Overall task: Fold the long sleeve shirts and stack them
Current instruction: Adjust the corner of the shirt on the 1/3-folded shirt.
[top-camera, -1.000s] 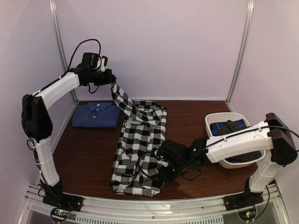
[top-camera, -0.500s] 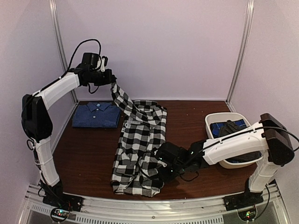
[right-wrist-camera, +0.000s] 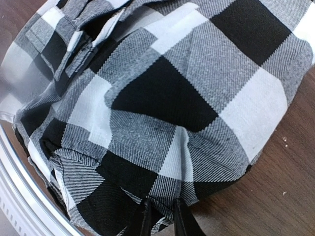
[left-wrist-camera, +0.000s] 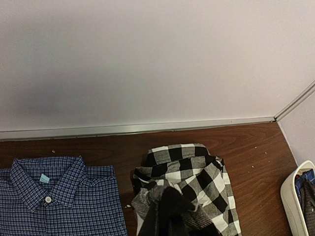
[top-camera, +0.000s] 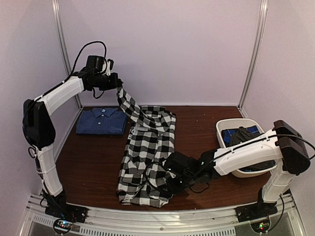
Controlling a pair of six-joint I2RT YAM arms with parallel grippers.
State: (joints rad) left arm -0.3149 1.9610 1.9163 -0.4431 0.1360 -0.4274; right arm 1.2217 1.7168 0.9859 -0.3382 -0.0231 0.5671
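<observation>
1. Since a second ago, my right pincer (top-camera: pixel 171 182) has sunk a little toward the checked shirt's near hem, and its fingers have drawn closer together. My left pincer (top-camera: pixel 117 84) has not shifted.
2. My left pincer is clenched on a bunch of the checked shirt and holds it high above the table's (top-camera: pixel 93 167) far left. From there the cloth hangs in a strip down to the rest of the shirt.
3. The body of the checked shirt lies lengthwise on the table's middle, rumpled, collar end far and hem near.
4. The fingers (right-wrist-camera: pixel 145 222) of my right pincer stand close together at the shirt's near right corner, with the cloth's edge at the gap. I cannot tell whether they are clamped on it.
5. The blue shirt (top-camera: pixel 101 121) lies folded flat at the far left, collar up and buttoned, just beside the checked one.
6. The white basket (top-camera: pixel 246 173) sits on the right, well apart from the shirts. Inside are a charcoal garment (top-camera: pixel 243 133) and some blue cloth (top-camera: pixel 229 135), both crumpled.
</observation>
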